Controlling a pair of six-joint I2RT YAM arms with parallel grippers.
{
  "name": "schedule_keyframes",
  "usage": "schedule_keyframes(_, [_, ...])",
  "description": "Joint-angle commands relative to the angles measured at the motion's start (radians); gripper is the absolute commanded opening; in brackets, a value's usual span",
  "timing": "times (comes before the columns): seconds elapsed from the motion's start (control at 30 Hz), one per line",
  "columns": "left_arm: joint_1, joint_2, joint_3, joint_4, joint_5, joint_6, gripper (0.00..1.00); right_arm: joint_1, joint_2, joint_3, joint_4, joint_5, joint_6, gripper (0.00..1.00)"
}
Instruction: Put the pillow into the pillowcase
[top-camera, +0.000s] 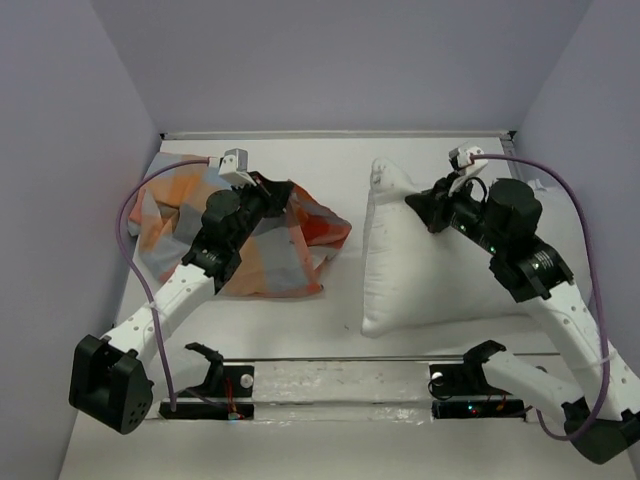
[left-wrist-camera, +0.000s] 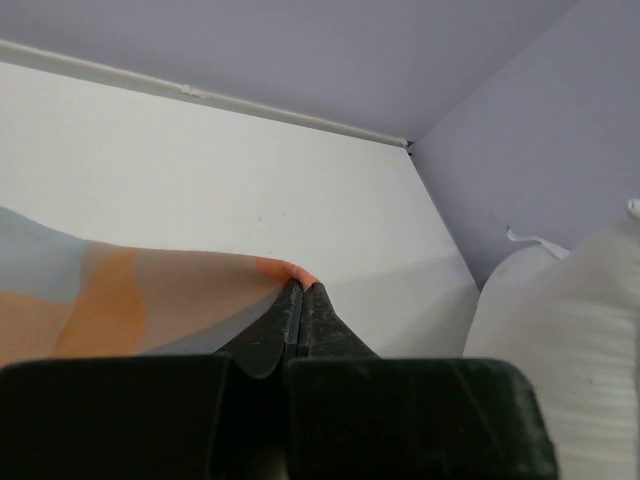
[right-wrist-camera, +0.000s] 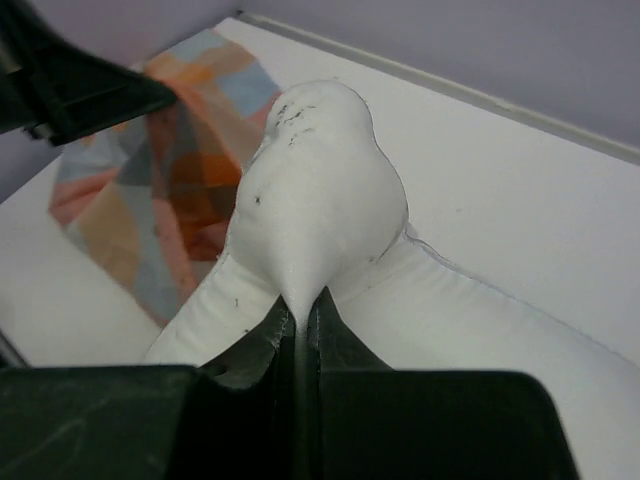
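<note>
The checked pillowcase (top-camera: 270, 250) lies crumpled at the left of the table, its orange and blue fabric also showing in the left wrist view (left-wrist-camera: 120, 300). My left gripper (top-camera: 275, 195) is shut on an edge of it (left-wrist-camera: 302, 287), holding that edge lifted. The white pillow (top-camera: 425, 275) lies at the right, long side running left to right. My right gripper (top-camera: 425, 208) is shut on a pinch of the pillow's far side (right-wrist-camera: 303, 305), which bulges up above the fingers (right-wrist-camera: 310, 180).
The table's back edge meets the purple wall (top-camera: 340, 133). Purple side walls stand close on both sides. Two black fixtures (top-camera: 215, 385) sit on the near strip by the arm bases.
</note>
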Motion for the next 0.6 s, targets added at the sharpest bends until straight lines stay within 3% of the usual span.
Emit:
schedule_keyframes(0.0, [0.009,-0.005,0.055,0.092,0.05,-0.007,0.0,0.017,-0.062,-0.127,0.178,-0.43,0.061,0.0])
schedule_keyframes(0.17, [0.009,-0.021,0.038,0.093,0.078,-0.006,0.0,0.097,-0.052,-0.15,0.165,-0.582,0.04,0.0])
schedule_keyframes(0.4, [0.009,-0.093,-0.004,0.072,0.122,0.002,0.0,0.164,0.123,-0.127,0.155,-0.478,0.043,0.0])
schedule_keyframes(0.57, [0.0,-0.153,-0.051,0.015,0.187,0.013,0.0,0.178,0.267,-0.012,0.175,-0.385,0.039,0.0])
